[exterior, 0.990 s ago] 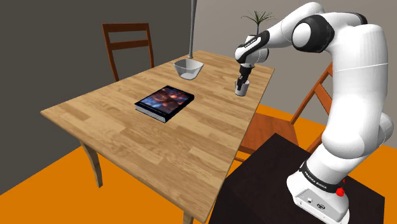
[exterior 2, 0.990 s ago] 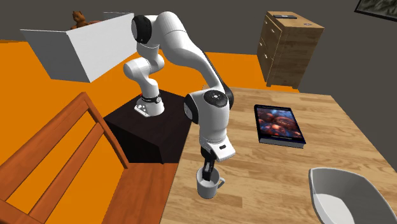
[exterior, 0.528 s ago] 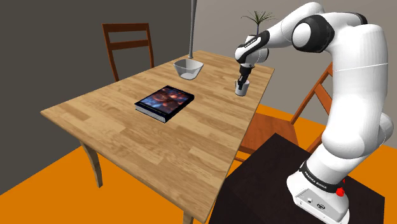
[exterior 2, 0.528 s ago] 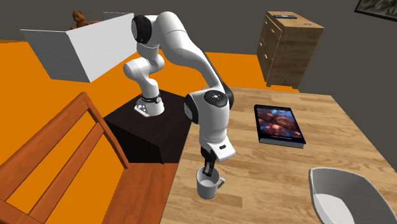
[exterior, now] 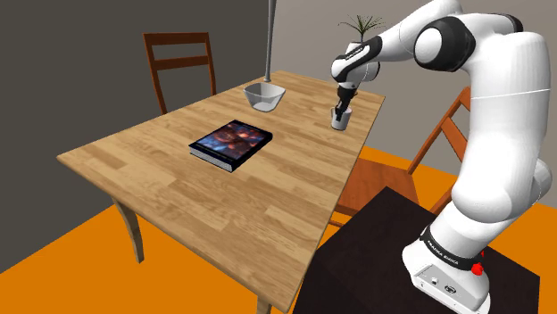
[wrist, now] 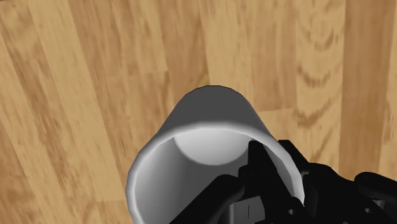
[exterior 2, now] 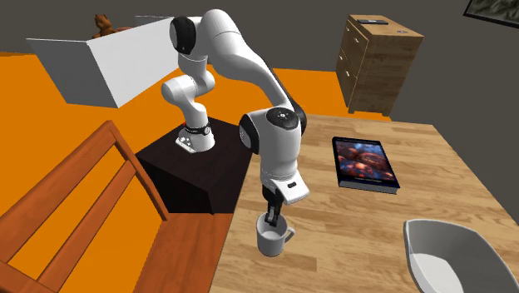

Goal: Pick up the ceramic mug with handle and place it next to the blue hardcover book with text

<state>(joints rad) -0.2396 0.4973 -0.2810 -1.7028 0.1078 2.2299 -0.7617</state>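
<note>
At the worktop's [exterior: 178, 192] far corner in the shoulder view, beside the edge nearest the white arm [exterior: 500, 125], the mug [exterior: 338, 122] is hanging upright under the jaws, which are reaching straight down into it. The jaws are clenching on the mug's wall. In the wrist view one black finger [wrist: 256, 167] is sitting inside the rim while the other is pressing against the outside, and the mug [wrist: 210, 137] is showing its pale grey interior over the wood grain. In the second exterior view the mug [exterior 2: 271, 242] is turning its handle toward that view's right. Its base seems to be just clear of the wood, though that is hard to judge. The book [exterior: 231, 143] is lying flat near the middle of the worktop, well apart from the mug, its dark cover bearing a blue and reddish picture. A white bowl [exterior: 264, 95] is standing near the far edge, to the shoulder view's left of the mug. Behind it a wooden chair [exterior: 181, 67] is facing the worktop.
</note>
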